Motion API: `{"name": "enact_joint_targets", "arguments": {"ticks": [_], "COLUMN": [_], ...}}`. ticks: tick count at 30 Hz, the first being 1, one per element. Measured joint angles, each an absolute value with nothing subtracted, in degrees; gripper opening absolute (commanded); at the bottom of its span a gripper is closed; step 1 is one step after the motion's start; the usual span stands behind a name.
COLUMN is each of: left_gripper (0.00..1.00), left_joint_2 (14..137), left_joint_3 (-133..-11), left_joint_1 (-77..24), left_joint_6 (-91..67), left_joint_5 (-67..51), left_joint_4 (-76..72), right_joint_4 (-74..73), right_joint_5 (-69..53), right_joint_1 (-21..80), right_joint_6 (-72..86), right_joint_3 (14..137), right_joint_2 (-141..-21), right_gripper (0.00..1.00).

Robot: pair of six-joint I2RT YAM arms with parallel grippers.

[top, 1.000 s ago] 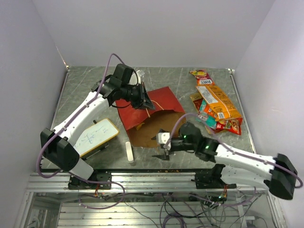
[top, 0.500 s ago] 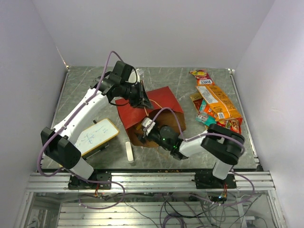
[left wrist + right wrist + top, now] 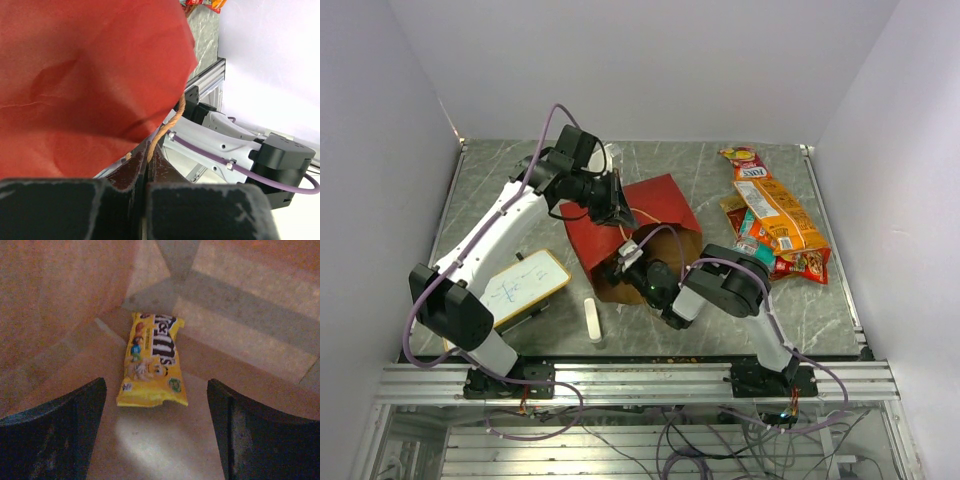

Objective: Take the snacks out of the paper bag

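**Red paper bag with brown kraft inside (image 3: 660,205) lies open on the table, one yellow foil packet (image 3: 154,360) at its bottom**

The bag lies near the middle of the grey marble-pattern table (image 3: 485,175), with its mouth turned to the near edge. The left gripper (image 3: 147,172) has its black fingers pressed together on the twisted tan paper handle (image 3: 167,127), and the red side of the bag hangs just above it in the left wrist view.

The right gripper (image 3: 156,380) is inside the mouth of the bag. Its two dark fingers stand wide apart and hold nothing. The yellow packet lies flat on the brown floor of the bag, ahead of the fingers and between them, and it touches neither.

A pile of foil snack packets in orange, red, yellow and teal (image 3: 775,215) lies at the right side of the table, well apart from the bag. A white rectangular whiteboard (image 3: 520,287) rests at the near left, and a small white eraser bar (image 3: 591,320) lies just beside the bag mouth.

Plain pale walls (image 3: 640,70) close the table at the back and on both sides, and an aluminium rail (image 3: 620,380) runs along the near edge
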State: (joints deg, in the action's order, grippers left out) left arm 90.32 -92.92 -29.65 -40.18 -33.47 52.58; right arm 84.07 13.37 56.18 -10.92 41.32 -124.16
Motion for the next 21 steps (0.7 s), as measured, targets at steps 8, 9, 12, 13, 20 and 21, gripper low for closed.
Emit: {"name": "enact_joint_targets", "arguments": {"ticks": [8,9,12,13,20,21], "left_gripper": [0.07,0.07,0.07,0.07,0.07,0.07], "left_joint_2": [90.06,90.06,90.04,89.95,87.57,86.91], "left_joint_3": [-92.09,-92.31,-93.08,-93.17,-93.17,-93.17], "left_joint_1": [-29.21,-29.02,-28.56,-28.47,-28.32,-28.32], "left_joint_6": [-38.72,-38.44,-38.06,-38.02,-38.0,-38.13], "left_joint_5": [-34.94,-35.2,-36.03,-36.4,-38.15,-38.41], "left_joint_4": [52.58,52.75,52.95,52.88,52.8,52.71], "right_joint_4": [83.92,83.92,85.14,85.71,86.74,86.76], "right_joint_5": [13.93,14.02,13.96,13.98,14.9,14.94], "right_joint_1": [56.45,56.49,56.64,56.71,57.84,57.84], "right_joint_6": [-7.33,-6.35,-3.42,-2.9,-1.93,-1.87], "right_joint_3": [42.54,42.13,39.94,39.31,34.94,34.76], "right_joint_2": [-124.97,-124.53,-123.07,-122.91,-121.91,-121.69], "right_gripper": [0.73,0.73,0.74,0.75,0.79,0.8]}}
